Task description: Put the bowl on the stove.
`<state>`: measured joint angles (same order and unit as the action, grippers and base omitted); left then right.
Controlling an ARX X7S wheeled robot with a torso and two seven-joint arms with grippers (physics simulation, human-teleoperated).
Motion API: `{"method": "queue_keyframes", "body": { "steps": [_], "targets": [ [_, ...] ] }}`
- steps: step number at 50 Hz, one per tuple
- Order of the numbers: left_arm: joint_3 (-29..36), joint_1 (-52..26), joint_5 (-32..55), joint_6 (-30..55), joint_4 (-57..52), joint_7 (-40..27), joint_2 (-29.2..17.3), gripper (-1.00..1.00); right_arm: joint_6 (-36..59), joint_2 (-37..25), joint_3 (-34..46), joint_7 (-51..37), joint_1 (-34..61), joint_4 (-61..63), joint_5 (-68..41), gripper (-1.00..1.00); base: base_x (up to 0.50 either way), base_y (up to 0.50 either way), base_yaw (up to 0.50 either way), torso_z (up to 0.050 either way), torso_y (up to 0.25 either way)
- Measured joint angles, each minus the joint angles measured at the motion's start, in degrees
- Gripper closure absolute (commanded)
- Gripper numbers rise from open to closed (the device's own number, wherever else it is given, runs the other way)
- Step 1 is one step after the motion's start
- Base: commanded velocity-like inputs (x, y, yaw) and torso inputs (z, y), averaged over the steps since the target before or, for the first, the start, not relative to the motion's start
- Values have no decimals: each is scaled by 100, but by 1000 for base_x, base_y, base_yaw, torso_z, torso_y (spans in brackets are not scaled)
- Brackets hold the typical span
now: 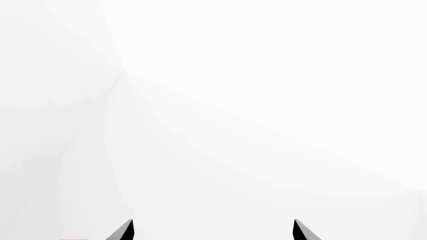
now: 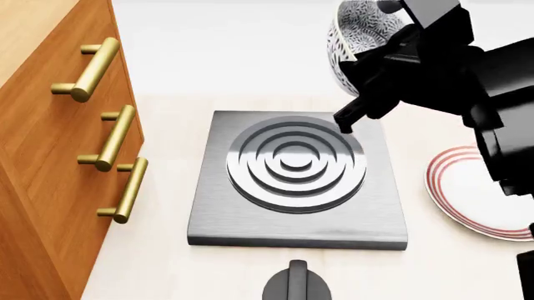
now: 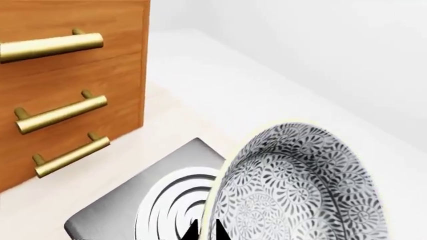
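Pale desk (image 2: 167, 262) carrying everything, against a white wall. Right gripper (image 3: 203, 232) pinching the rim of the bowl (image 2: 361, 31) with jaws pressed onto it, holding it tilted in the air above the far right corner of the stove (image 2: 298, 181). Left gripper (image 1: 213, 231) hanging with jaws spread, facing blank white; red-ringed plate (image 2: 476, 194) lying just right of the stove, wooden drawers (image 2: 50, 156) at left.

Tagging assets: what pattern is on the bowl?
White with fine grey-black floral speckling on the bowl, clearest in the right wrist view.
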<state>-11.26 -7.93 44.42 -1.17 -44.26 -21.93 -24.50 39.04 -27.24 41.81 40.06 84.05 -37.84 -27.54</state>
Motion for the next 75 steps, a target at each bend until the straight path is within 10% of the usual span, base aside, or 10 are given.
{"method": "queue_keyframes", "body": {
  "steps": [20, 75],
  "targets": [
    [-3, -12, 23, -25, 13, -27, -28, -100, -1543, 1485, -390, 897, 631, -3252, 1610, 100, 0, 0, 0, 0, 1],
    [123, -40, -458, 6, 44, -230, -44, -100, -1499, 2194, -1846, 827, 377, -3716, 2766, 100, 0, 0, 0, 0, -28]
  ]
}}
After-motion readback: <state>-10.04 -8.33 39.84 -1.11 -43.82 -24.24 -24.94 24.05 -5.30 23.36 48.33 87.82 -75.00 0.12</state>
